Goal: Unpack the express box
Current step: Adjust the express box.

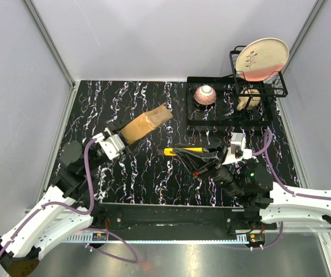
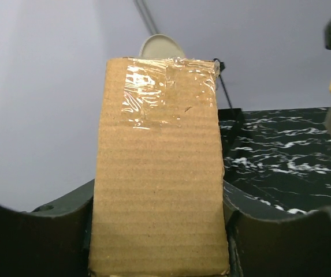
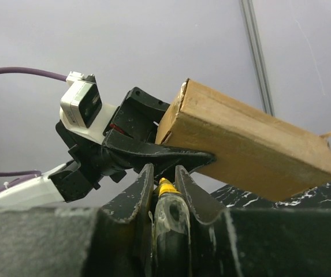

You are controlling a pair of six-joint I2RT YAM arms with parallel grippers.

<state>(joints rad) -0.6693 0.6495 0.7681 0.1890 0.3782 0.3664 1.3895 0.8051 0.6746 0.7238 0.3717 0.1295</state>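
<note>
we find the express box [image 1: 147, 123] left of the table's [image 1: 153, 184] middle, its near end clamped in the left gripper [image 1: 119, 138] and its far end pointing back-right. just right of it, the right gripper [image 1: 199, 156] holds the utility knife [image 1: 177, 151]. behind that, a rack [image 1: 229, 122] carries a bowl [image 1: 205, 95], with a plate [image 1: 262, 57] standing to its right.

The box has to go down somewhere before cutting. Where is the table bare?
Bare table shows back left, between the express box and the far edge, and front centre, below the utility knife. Back right is crowded: dish rack, bowl, plate.
</note>
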